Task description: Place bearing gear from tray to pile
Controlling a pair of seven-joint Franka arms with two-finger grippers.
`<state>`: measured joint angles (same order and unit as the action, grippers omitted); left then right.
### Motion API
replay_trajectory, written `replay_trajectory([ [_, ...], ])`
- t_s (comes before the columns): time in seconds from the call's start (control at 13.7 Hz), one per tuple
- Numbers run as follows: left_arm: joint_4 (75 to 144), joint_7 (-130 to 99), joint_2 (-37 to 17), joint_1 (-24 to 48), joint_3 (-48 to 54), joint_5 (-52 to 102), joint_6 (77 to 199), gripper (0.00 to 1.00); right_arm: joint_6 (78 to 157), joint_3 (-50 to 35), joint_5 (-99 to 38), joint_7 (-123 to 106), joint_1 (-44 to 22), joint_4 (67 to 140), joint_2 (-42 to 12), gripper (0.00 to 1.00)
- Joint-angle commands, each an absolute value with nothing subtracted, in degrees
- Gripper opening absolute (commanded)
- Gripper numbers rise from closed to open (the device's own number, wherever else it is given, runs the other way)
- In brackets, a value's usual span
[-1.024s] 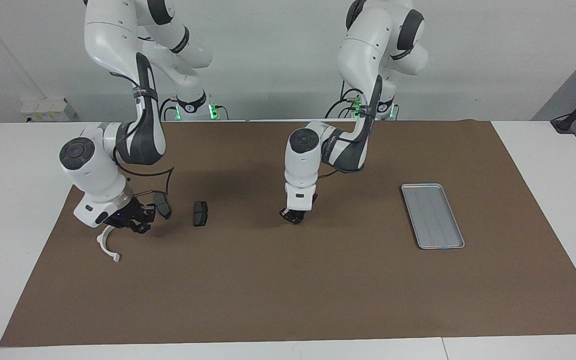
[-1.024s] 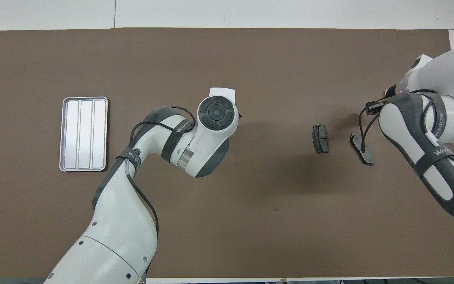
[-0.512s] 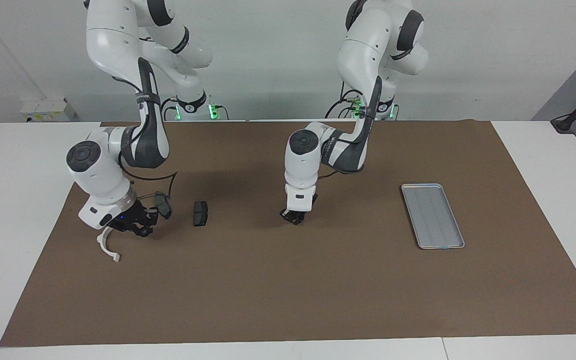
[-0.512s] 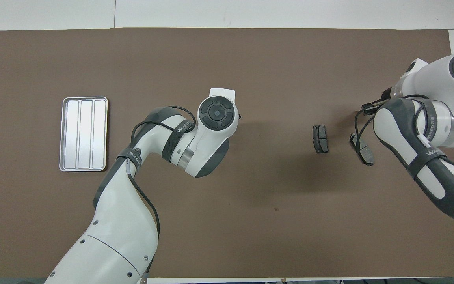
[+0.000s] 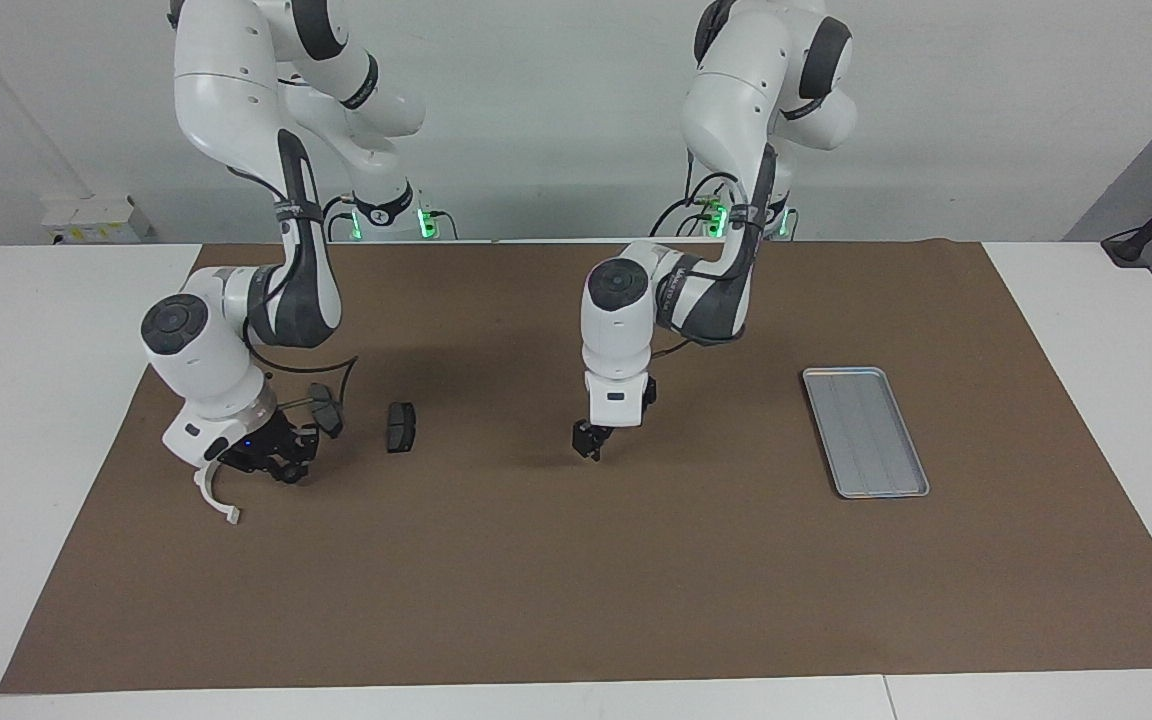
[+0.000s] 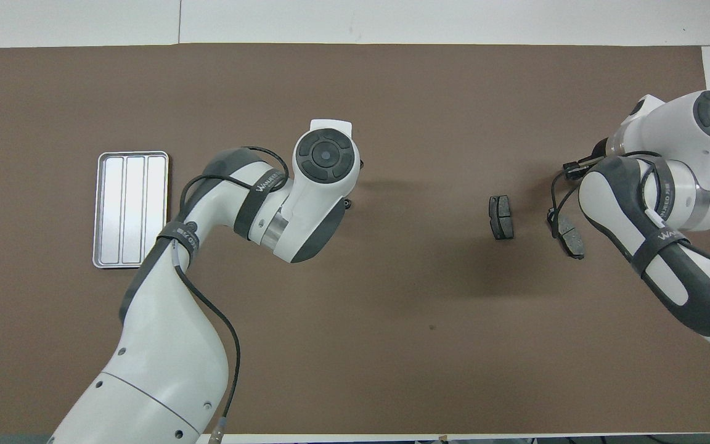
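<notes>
The silver tray (image 5: 864, 432) (image 6: 131, 209) lies bare toward the left arm's end of the brown mat. I cannot make out the bearing gear in either view. The pile sits toward the right arm's end: a white curved bracket (image 5: 213, 495) and two dark brake pads (image 5: 401, 427) (image 5: 324, 410), which also show from overhead (image 6: 501, 217) (image 6: 567, 237). My left gripper (image 5: 587, 445) hangs just above the mat's middle, with nothing visible in it. My right gripper (image 5: 271, 458) is low over the pile, between the bracket and the nearer-lying pad. From overhead the left hand is mostly hidden under its wrist.
The brown mat (image 5: 576, 580) covers most of the white table. A black cable loops from the right wrist over one brake pad. The right arm's elbow hangs above the mat's edge at that end.
The left gripper has come up off the mat and shifted slightly toward the tray, its wrist now more upright. The right hand has drifted a little over the pile.
</notes>
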<state>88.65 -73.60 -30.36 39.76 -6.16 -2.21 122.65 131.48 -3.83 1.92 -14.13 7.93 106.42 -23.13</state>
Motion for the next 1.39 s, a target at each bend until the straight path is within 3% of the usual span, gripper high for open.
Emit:
replay_trajectory([
  [0.0,89.82,-71.21,-22.09,35.26,-6.06,-3.69,116.04,1.0,132.54,-4.31,1.93,-14.68,8.79,106.96,-23.03,0.0],
  [0.07,89.91,-66.84,-19.28,32.72,-5.98,-3.69,113.93,1.0,132.54,-4.22,2.02,-14.59,8.7,106.96,-23.03,0.0],
  [0.22,89.91,-57.7,-14.7,29.2,-5.98,-3.43,108.92,1.0,132.54,-4.31,2.02,-14.5,8.61,106.79,-23.11,0.2],
  [0.73,89.83,-25.72,-2.38,12.95,-5.89,-0.53,93.1,1.0,132.54,-4.22,2.02,-14.5,8.53,106.96,-23.2,0.21],
  [0.95,88.95,-20.31,-0.7,8.89,-4.93,0.09,89.22,1.0,132.54,-4.22,2.02,-14.33,8.53,106.96,-23.64,0.21],
  [1.1,87.11,-18.56,-1.05,2.23,0.76,0.09,86.84,1.0,133.06,-4.22,2.02,-14.33,8.53,106.96,-23.99,0.21],
  [1.32,89.72,-13.02,0.17,-3.15,3.6,2.02,89.21,1.0,134.55,-4.22,2.02,-14.33,8.53,106.96,-25.31,0.21],
])
